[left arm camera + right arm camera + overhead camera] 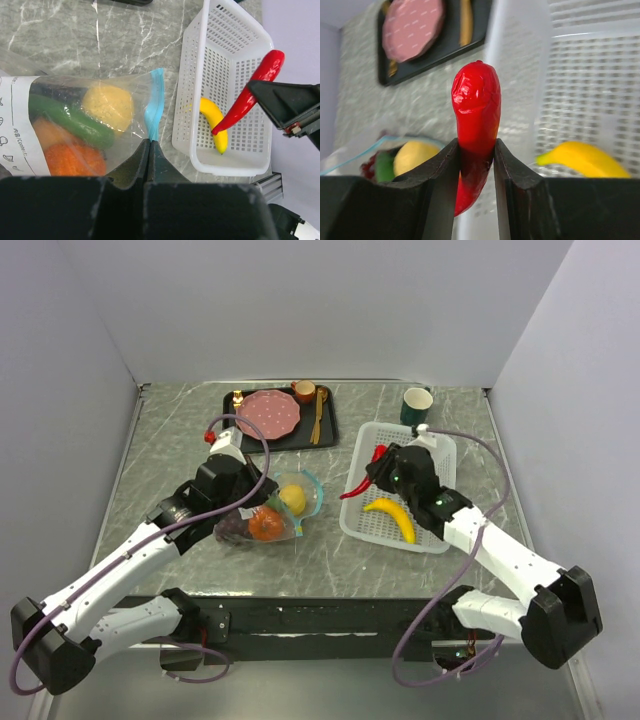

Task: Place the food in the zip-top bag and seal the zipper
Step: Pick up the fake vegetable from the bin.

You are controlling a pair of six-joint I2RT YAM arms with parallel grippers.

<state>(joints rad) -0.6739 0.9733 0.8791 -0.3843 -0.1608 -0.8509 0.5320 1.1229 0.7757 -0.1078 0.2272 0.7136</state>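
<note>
The left gripper (149, 146) has its dark fingers pressed together on the teal-blue zipper (154, 102) at the mouth of the clear zip-top bag (20, 110). The bag lies on the grey marbled table (75, 35) and holds a yellow lemon (107, 105), a green vegetable (75, 122) and an orange round fruit (75, 160). Just beside the mouth stands a white mesh basket (192, 75) with a yellow banana (214, 125) in it, and above the basket the red chili (250, 97) hangs slanted at the tip of the right gripper (265, 95).

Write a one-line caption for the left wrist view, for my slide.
Left end effector pinches the zipper of the bag; right end effector holds a chili near the basket with a banana.
</note>
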